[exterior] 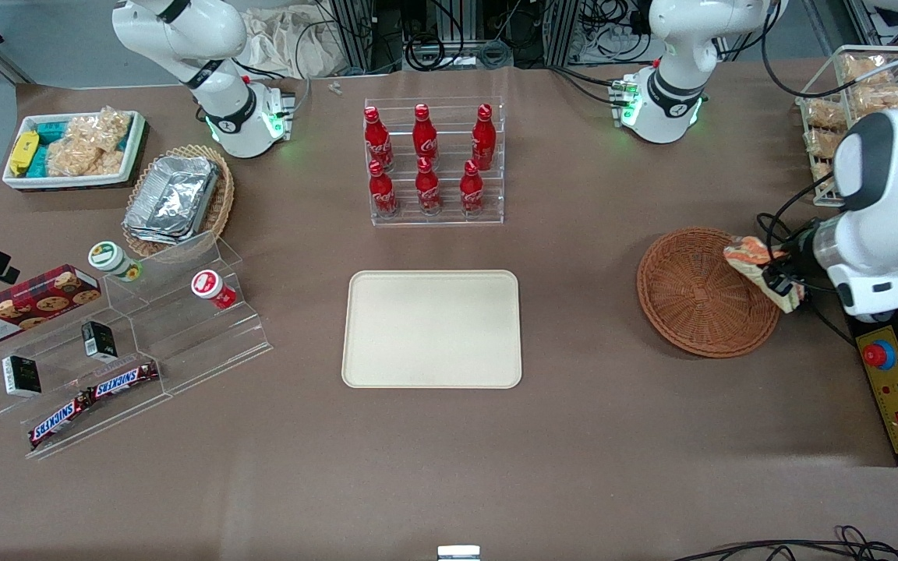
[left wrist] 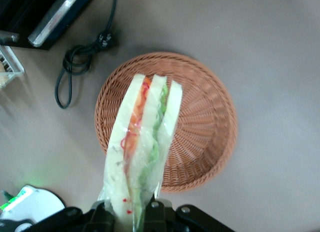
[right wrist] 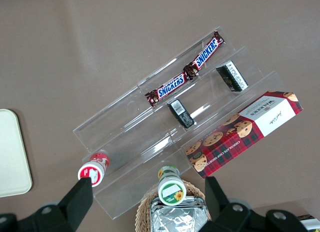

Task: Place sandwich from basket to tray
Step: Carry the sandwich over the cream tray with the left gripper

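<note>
**A:** Where is the triangular white-bread sandwich in clear wrap [left wrist: 142, 142]?

**B:** Lifted above the round reddish-brown wicker basket [left wrist: 200, 127], over its rim toward the working arm's end of the brown worktop [exterior: 613, 436]. The left arm's hand [left wrist: 134, 212] pinches it by one end, so the wedge hangs out from the hand with its orange and green filling edge showing.

**A:** How will it handle?

**B:** Light and soft, I judge. The bread squashes easily and the film looks slippery, so a hard squeeze dents it and a loose one lets it slide. Gripping across the flat bread faces, as here, seems safest on the way to the flat cream-beige plastic tray [exterior: 432, 329].
</note>
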Action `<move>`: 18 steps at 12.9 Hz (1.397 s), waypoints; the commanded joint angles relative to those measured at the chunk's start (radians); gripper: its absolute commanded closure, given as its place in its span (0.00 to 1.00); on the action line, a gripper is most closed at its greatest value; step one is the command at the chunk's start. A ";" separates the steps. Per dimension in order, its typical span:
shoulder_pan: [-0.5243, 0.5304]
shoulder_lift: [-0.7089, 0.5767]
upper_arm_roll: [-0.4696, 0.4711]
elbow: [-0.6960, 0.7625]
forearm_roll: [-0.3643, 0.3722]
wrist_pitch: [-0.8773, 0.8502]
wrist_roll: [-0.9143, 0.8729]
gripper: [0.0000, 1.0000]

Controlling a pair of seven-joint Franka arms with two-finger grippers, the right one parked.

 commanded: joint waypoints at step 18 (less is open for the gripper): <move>-0.240 0.507 -0.529 0.334 0.213 0.240 0.104 1.00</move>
